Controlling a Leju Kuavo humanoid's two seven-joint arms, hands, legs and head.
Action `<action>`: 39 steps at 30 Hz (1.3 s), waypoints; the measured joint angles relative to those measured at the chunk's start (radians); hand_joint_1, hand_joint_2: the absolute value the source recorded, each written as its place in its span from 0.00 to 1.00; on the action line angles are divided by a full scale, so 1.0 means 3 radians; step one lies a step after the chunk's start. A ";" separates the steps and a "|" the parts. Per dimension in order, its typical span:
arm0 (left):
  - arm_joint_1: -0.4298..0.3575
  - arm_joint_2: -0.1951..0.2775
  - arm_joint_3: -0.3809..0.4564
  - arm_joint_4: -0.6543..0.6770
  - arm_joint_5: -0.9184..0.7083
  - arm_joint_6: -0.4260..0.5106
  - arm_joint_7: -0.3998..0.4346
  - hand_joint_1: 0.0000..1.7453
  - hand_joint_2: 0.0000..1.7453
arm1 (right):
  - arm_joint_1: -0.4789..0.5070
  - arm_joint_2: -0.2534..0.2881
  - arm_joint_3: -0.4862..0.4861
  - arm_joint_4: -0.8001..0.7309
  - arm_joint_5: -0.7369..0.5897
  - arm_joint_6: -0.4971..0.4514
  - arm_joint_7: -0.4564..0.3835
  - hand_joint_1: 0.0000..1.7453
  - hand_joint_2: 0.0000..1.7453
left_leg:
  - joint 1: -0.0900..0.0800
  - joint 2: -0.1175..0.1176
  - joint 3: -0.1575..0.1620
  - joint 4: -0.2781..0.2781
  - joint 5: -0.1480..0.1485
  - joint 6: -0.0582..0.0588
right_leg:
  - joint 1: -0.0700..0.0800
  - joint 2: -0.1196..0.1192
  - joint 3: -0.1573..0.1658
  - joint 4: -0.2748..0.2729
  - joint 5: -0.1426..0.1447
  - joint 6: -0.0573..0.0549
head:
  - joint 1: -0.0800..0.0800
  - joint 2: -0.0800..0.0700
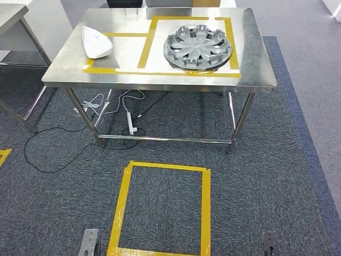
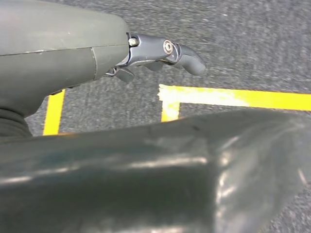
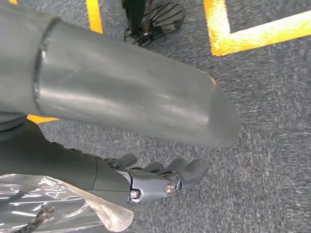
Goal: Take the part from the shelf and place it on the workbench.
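Steel surface (image 1: 257, 64) already carries a hubcap (image 1: 197, 47) and a white part (image 1: 96, 41). Both hands, left hand (image 2: 161, 51) and right hand (image 3: 161, 179), hang with fingers loose, holding nothing. Risk: mistaking the job for unfinished and re-grasping.

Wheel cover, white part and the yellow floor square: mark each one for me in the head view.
Wheel cover (image 1: 197, 47), head view, on its central hub.
White part (image 1: 96, 42), head view, on the middle of its upper face.
Yellow floor square (image 1: 205, 210), head view, on the tape along its right side.
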 joint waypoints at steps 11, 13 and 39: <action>-0.0008 -0.0013 -0.0013 0.0000 -0.0060 0.0026 0.0023 0.00 0.00 | -0.0004 -0.0002 0.0067 0.0014 0.0164 -0.0093 0.0088 0.00 0.00 | -0.0061 0.0076 0.0611 -0.1006 0.0348 0.0198 | 0.0025 -0.0153 -0.0155 0.0124 -0.0032 0.0104 | 0.0006 0.0000; -0.0018 -0.0018 -0.0013 0.0000 -0.0059 0.0032 0.0002 0.00 0.00 | -0.0007 -0.0004 0.0086 0.0016 0.0195 -0.0105 0.0086 0.00 0.00 | -0.0054 0.0022 0.0585 -0.1028 0.0385 0.0225 | 0.0021 0.0005 -0.0306 0.0465 -0.0240 0.0120 | 0.0017 0.0000; -0.0021 -0.0042 -0.0072 -0.0001 -0.0150 0.0036 0.0046 0.00 0.00 | -0.0011 -0.0015 0.0156 0.0046 0.0265 -0.0137 0.0125 0.00 0.00 | -0.0092 0.0152 0.0512 -0.0890 0.0311 0.0123 | 0.0006 -0.0350 -0.0100 0.0086 0.0020 0.0096 | -0.0031 0.0000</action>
